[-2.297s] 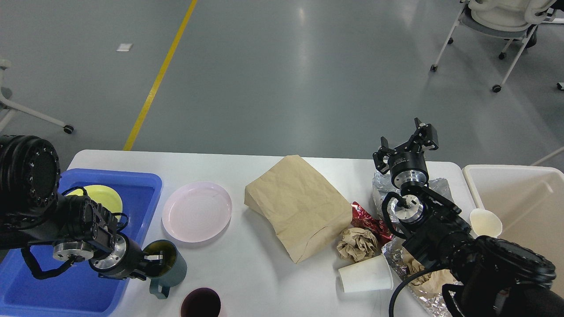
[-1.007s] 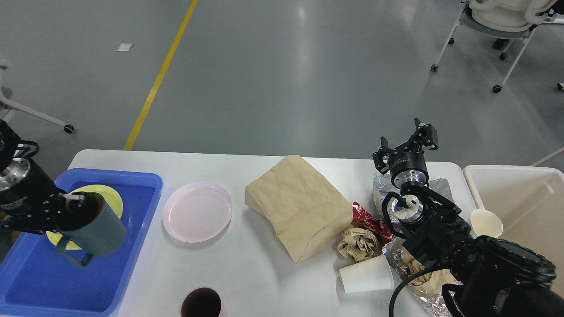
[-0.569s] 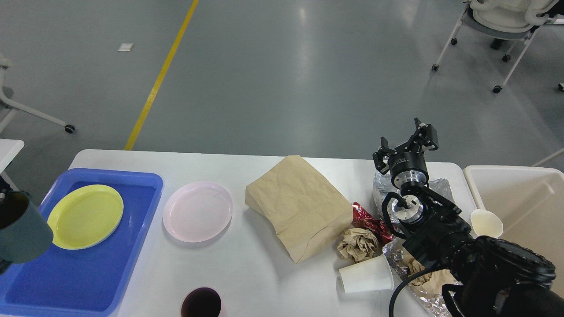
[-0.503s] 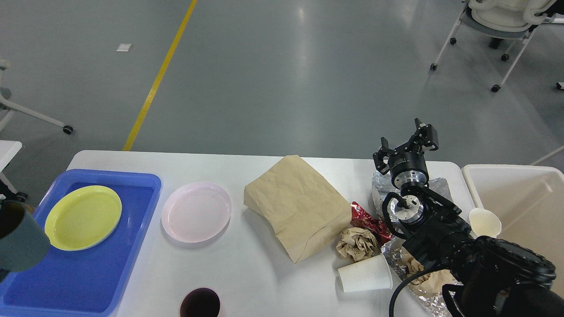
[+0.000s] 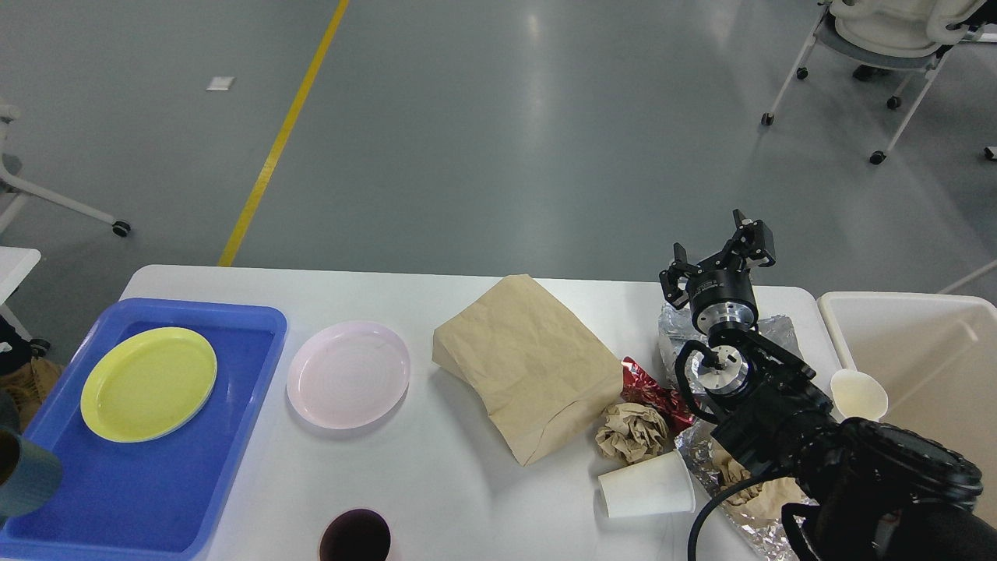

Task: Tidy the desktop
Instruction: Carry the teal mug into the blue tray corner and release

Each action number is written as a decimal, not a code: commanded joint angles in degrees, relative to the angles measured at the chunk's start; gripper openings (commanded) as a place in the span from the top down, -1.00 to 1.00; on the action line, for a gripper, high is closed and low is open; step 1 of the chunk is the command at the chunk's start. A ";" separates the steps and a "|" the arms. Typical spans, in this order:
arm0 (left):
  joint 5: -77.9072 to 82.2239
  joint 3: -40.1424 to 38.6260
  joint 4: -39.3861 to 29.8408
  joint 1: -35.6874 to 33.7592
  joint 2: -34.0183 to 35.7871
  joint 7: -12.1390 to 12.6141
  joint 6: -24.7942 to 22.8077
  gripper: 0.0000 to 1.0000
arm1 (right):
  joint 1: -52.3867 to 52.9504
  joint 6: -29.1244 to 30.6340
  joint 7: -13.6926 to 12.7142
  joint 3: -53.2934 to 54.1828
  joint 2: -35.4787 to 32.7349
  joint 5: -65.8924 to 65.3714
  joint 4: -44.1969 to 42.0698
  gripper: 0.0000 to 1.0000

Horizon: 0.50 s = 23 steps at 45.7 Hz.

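1. Desktop: white surface spanning the view, carrying a blue tray at its left end with a yellow plate inside, a pink plate just beside the tray, a brown paper bag at centre, and a cluster of rubbish at the right end.
2. Right-end cluster: crumpled paper ball, red wrapper, tipped white paper cup with long axis running left to right, and crinkled foil, all close together; cream bin just past the surface's right edge.
3. Decisive relation: rubbish lies below and toward the viewer from the right gripper, far nearer this arm than the other; bin to its right.
4. Right arm pose: raised over the far right corner, jaws spread, pointing up and away, holding nothing.
5. Left gripper: out of view; only a grey-green mug at the left edge, over the tray's near corner, grip unseen.
6. Likely next: tilting the right jaws down onto the paper ball or cup.
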 commanded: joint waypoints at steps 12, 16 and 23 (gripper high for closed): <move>-0.08 -13.01 9.69 13.11 1.40 3.13 3.01 1.00 | 0.01 -0.01 0.00 0.00 0.00 -0.01 0.00 -1.00; -0.17 -16.52 9.78 15.31 1.40 3.13 3.98 1.00 | 0.01 -0.01 0.00 0.00 0.00 -0.01 0.00 -1.00; -0.17 -19.78 9.78 17.42 1.32 3.31 4.07 1.00 | 0.01 -0.01 0.00 0.00 0.00 -0.01 0.00 -1.00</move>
